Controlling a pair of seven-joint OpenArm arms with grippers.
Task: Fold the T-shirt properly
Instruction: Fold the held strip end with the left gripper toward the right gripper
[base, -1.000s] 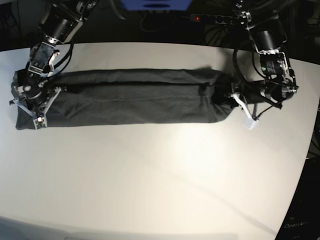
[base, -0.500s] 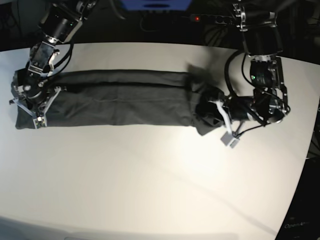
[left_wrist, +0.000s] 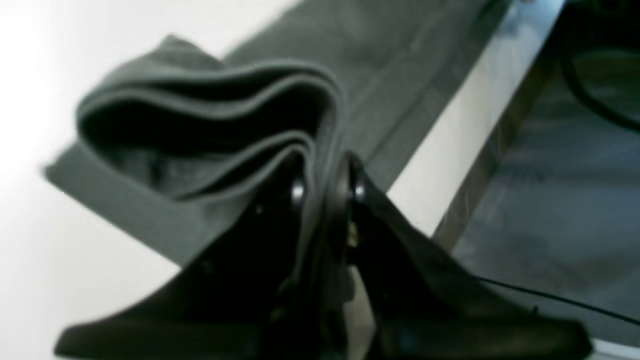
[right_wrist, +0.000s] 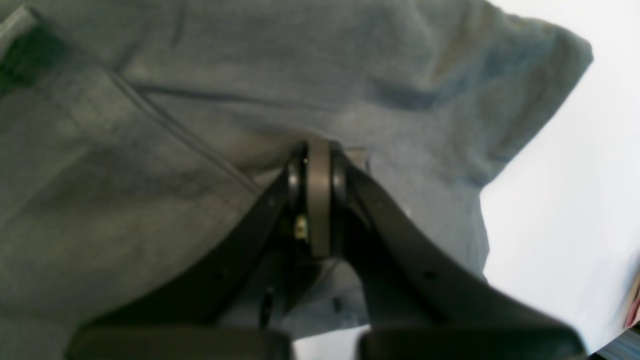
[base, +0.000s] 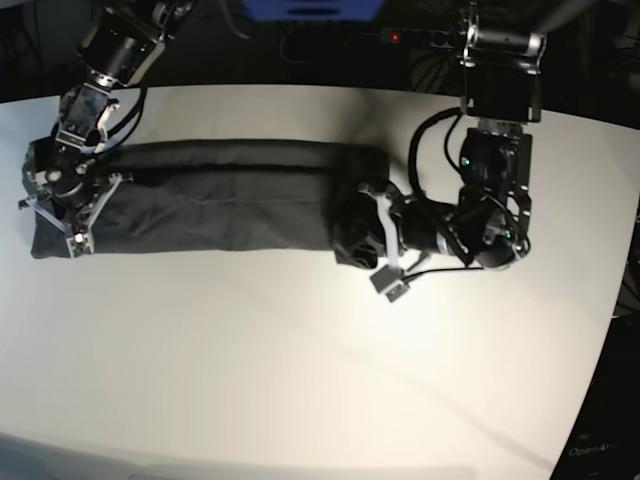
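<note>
The dark grey T-shirt (base: 220, 195) lies on the white table (base: 300, 350) as a long folded band. On the right side of the base view, my left gripper (base: 372, 242) is shut on the band's end and holds it lifted and curled back over the cloth. The left wrist view shows the fingers (left_wrist: 300, 192) pinching several looping layers of T-shirt (left_wrist: 210, 100). On the left side of the base view, my right gripper (base: 62, 205) sits on the band's other end. In the right wrist view this gripper (right_wrist: 318, 160) is shut on a strip of the T-shirt (right_wrist: 200, 75).
The table's far edge (left_wrist: 480, 165) runs close behind the left gripper. Beyond it are a power strip with a red light (base: 420, 38) and a blue object (base: 310, 10). Bare white tabletop fills the front half of the base view.
My left gripper has moved leftwards with the T-shirt's end, shortening the band and bunching the cloth into a fold. The right arm has not moved.
</note>
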